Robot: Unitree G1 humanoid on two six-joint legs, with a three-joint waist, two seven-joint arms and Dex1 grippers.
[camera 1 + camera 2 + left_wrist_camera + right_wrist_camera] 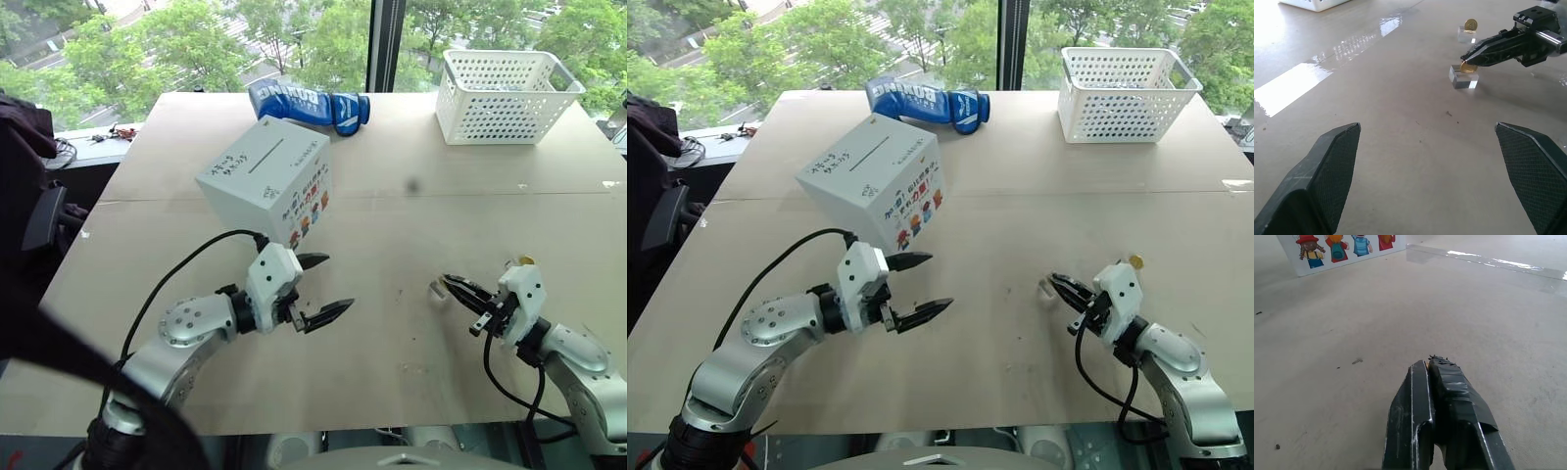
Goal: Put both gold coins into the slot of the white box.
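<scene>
Gripping is the step in hand: right gripper (1465, 62) has its fingers pinched together at the near coin (1467, 67), which stands on edge atop a clear block (1463, 78). From the left wrist view the fingertips meet right at the coin's upper rim; whether the coin is truly clamped or only touched, I cannot tell. Right wrist view confirms the fingers pressed flat together, no gap.

Left gripper (320, 289) hangs spread wide and empty above the table (411, 333), just in front of the box (265, 176).

Second coin (1471, 25) stands on its own block (1466, 34), a little farther out beyond the right gripper, untouched.

Box sits mid-table, tilted corner-on, cartoon face toward the robot. Slot (265, 155) runs across the top face with handwriting beside it. Beyond that, a blue glove (309, 104) and a white basket (506, 95) at the far edge.

Judgement on doing this well: lift straight up off the block, slowly, so the block is not dragged along. Check that the coin rises with the fingers before swinging toward the box. A thin disc held at the rim may pivot or slip; keep the squeeze firm. Carry it edge-aligned with the slot, since the slot is narrow and runs diagonally as the box stands.
</scene>
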